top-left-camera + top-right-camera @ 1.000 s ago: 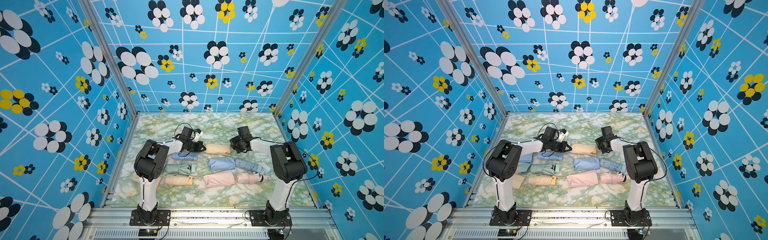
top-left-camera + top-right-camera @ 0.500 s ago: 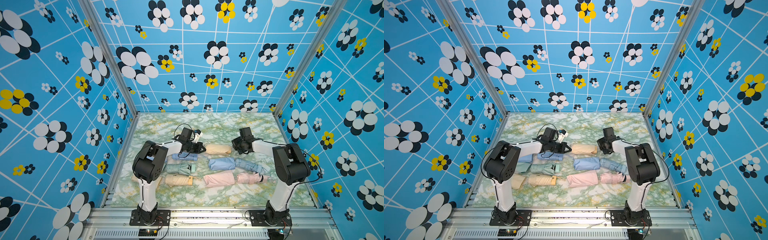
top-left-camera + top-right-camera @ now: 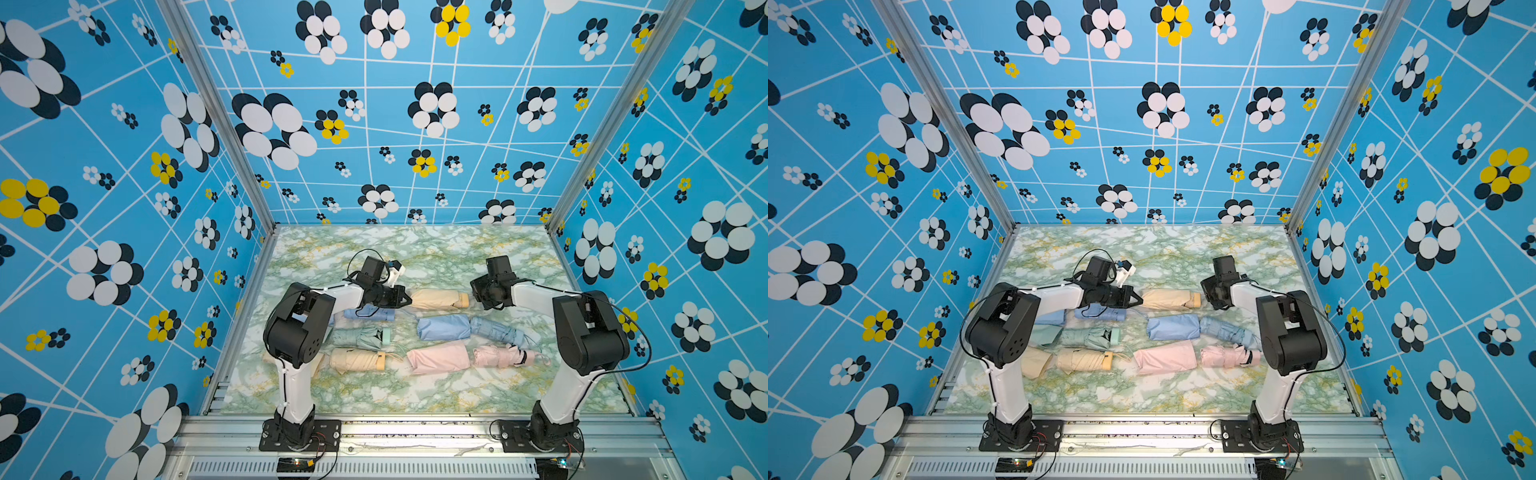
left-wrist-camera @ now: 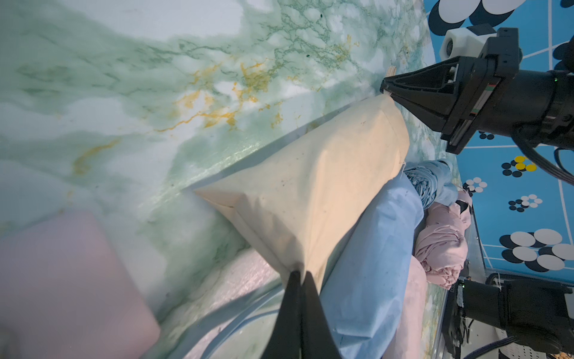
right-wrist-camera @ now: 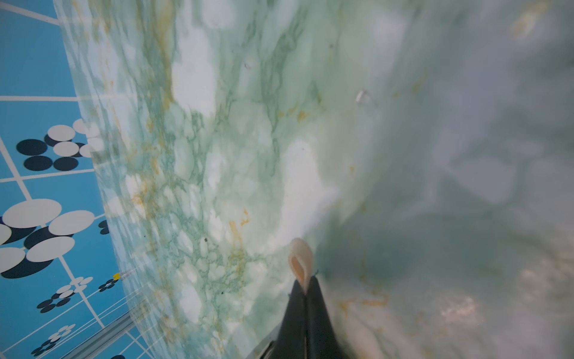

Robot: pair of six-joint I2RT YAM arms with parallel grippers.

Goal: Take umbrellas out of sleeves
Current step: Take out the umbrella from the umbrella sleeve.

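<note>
Lying lengthwise between your grippers, beige sleeve (image 4: 310,192): left gripper (image 4: 298,276) clamped on closed end, right gripper (image 5: 306,287) clamped on wrist cord (image 5: 300,261); pull straight apart.

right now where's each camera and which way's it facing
Top view: high above bases, facing down on table, left arm, right arm.
Top view: same head, table, both arms.
Left wrist: along left end effector, shut on beige sleeve.
Right wrist: along right end effector, shut on beige loop.
Shared: beige sleeve, top and left wrist.
</note>
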